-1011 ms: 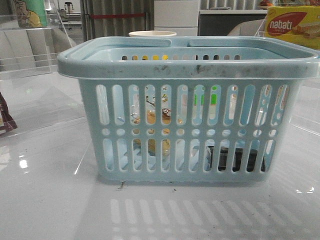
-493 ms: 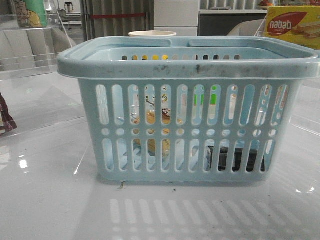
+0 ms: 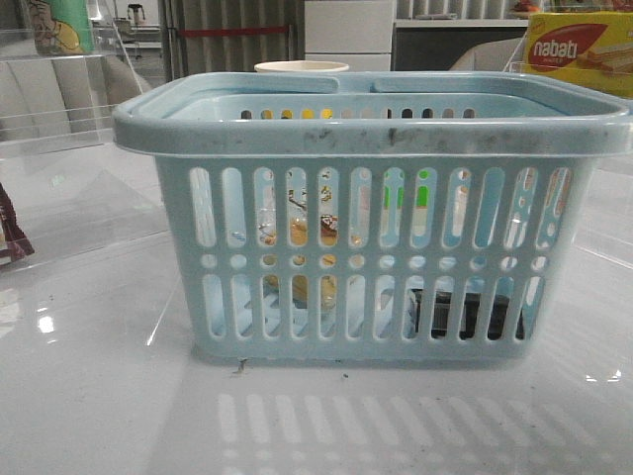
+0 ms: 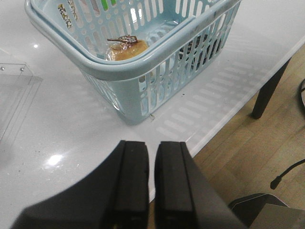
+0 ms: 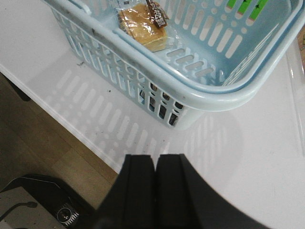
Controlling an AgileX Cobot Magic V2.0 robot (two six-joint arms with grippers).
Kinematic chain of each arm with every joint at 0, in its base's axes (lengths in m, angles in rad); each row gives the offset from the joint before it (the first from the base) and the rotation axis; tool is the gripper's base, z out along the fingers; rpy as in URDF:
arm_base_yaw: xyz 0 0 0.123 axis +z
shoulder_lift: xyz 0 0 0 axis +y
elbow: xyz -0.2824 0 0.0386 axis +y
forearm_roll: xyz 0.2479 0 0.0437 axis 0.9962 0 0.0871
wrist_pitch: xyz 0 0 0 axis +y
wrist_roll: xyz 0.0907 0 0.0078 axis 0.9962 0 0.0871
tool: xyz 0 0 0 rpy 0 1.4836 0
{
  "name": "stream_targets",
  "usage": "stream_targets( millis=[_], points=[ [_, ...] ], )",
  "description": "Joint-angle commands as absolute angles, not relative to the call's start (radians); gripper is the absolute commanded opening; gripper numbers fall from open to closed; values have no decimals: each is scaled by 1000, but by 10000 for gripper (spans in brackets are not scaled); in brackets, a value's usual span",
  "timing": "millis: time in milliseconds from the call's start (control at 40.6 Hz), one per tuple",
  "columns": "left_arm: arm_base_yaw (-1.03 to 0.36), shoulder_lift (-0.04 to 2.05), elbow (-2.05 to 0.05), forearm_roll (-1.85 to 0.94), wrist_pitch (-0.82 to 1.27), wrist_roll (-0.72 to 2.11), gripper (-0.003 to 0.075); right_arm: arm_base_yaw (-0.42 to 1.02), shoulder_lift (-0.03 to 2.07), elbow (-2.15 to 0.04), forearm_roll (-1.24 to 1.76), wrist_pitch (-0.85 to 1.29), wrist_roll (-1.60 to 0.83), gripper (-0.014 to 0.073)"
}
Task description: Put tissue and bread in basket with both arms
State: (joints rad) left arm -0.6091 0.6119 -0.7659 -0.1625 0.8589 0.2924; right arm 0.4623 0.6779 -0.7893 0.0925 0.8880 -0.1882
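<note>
A: Start at the left. What's there?

B: Dark brownish packet (image 3: 12,237) at the far left edge of the table (image 3: 89,396), roughly 9 o'clock from the basket, only partly in sight. Clear plastic sheets standing behind it.

A: And the basket?

B: Pale blue basket (image 3: 372,134), dead centre of the table, upright, rim scuffed w/ dark marks. Handles folded down on the rim.

A: Bread in?

B: Yep. Bread (image 5: 143,29) lies on the basket floor, clear wrapper w/ a dark label strip. From the front you only catch golden bits of it (image 3: 299,233) through the slots, left of centre. Left wrist cam shows it too (image 4: 127,47), near one wall.

A: Tissue?

B: Dark flat pack, the tissue (image 3: 465,315), down on the basket floor at abt 5 o'clock from the bread, seen through the lower slots on the right side. Can't make out its whitish end.

A: Arms?

B: Left gripper (image 4: 147,183) is over the table's near edge, well apart from the basket, jaws close together w/ a thin gap, nothing between them. Right gripper (image 5: 155,186) likewise clear of the basket, over the table edge, jaws pressed together, holding nothing.

A: Anything else, to the right?

B: Cream cup rim (image 3: 302,67) peeking up behind the basket at 12 o'clock. Yellow-and-red nabati box (image 3: 579,51) at abt 2 o'clock, back right.
</note>
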Motion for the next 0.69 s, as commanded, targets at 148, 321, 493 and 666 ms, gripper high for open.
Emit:
stream_targets(
  millis=[148,321,493,666],
  points=[
    [-616,613,-792,-174,788,283,91,463,676,-817,89,827,-194,22],
    [-616,613,-792,-174,788,283,91,463,676,-817,89,827,-194,22],
    [-616,613,-792,-174,788,283,91,463,676,-817,89,827,-194,22],
    [-616,613,-792,-174,788,283,91,463,676,-817,89,827,-194,22]
  ],
)
